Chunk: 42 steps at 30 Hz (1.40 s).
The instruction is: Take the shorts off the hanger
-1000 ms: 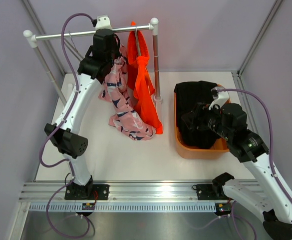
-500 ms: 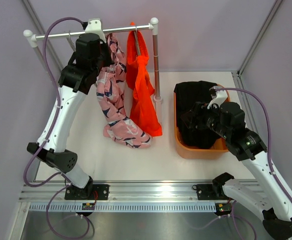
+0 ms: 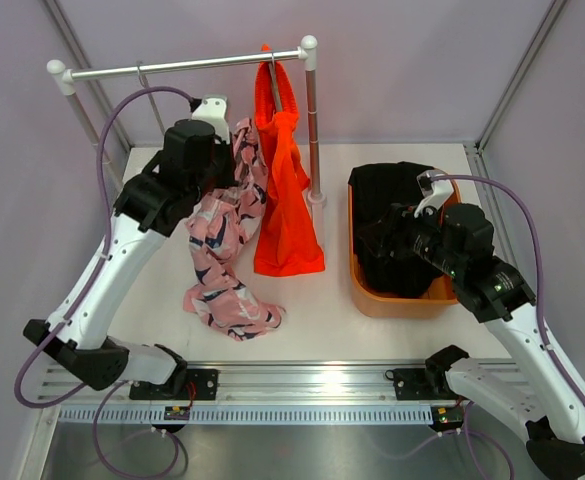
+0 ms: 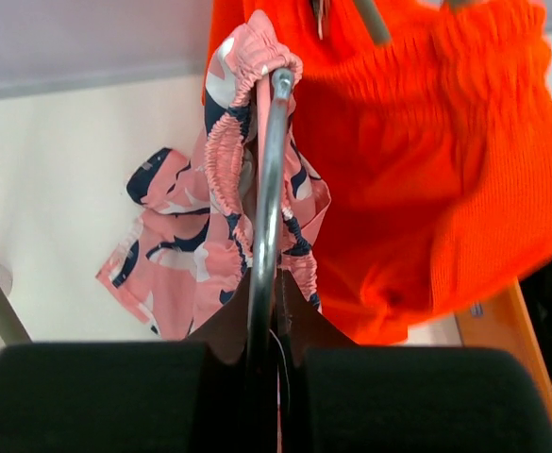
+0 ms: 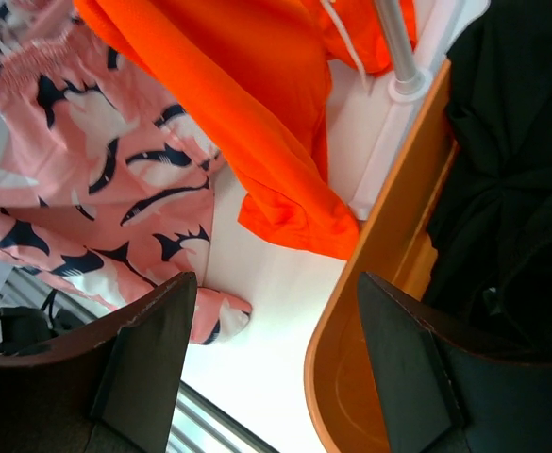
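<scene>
My left gripper (image 3: 230, 168) is shut on the metal wire of a hanger (image 4: 266, 189), held below the rail. The pink shorts (image 3: 220, 262) with navy-and-white print hang from that hanger, and their lower end lies on the table. They also show in the left wrist view (image 4: 200, 245). The orange shorts (image 3: 287, 200) hang from a second hanger on the rail (image 3: 182, 66). The black shorts (image 3: 397, 205) lie in the orange basket (image 3: 400, 303). My right gripper (image 3: 387, 240) is open and empty above the basket's left rim (image 5: 375, 283).
The rail rests on two posts, the right one (image 3: 313, 130) standing just behind the orange shorts. Purple walls close in the back and sides. A metal track (image 3: 292, 385) runs along the table's front edge.
My left arm has come down and toward the front with the hanger and pink shorts, away from the rail. The shorts' lower end has slid forward on the table. The right arm has barely moved.
</scene>
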Available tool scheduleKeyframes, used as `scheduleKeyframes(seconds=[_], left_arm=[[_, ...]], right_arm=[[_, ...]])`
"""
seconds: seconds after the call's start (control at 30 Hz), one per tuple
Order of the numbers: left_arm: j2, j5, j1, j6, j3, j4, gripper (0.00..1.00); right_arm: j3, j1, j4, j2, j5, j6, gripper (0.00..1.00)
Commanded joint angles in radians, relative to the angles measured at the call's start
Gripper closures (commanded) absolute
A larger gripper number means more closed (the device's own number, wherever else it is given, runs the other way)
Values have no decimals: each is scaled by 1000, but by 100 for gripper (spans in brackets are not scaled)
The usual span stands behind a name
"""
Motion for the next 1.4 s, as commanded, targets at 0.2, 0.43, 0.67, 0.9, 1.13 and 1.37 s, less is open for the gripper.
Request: scheduleKeyframes(seconds=[0.2,0.43,0.67,0.9,1.13,1.37], left_arm=[[-284,19,-108,-15,-213,-7,100],[-427,66,-213,-79,-396,-21,100],[-494,60,-299,-135,-546,4,100],[-539,72,-335,-156,-584,16,100],[-563,89,-342,-152,-603,9,100],[-593,106,-346,-147,-632,4,100]], right_arm=[[111,123,45,130,-134,-52,31],[195,352,97,266,51,-17,31],[261,482,166,426,128,17,31],[293,519,218,572,180,53,34],[347,535,216,674,228,80,35],[419,555,216,771,248,101,34]])
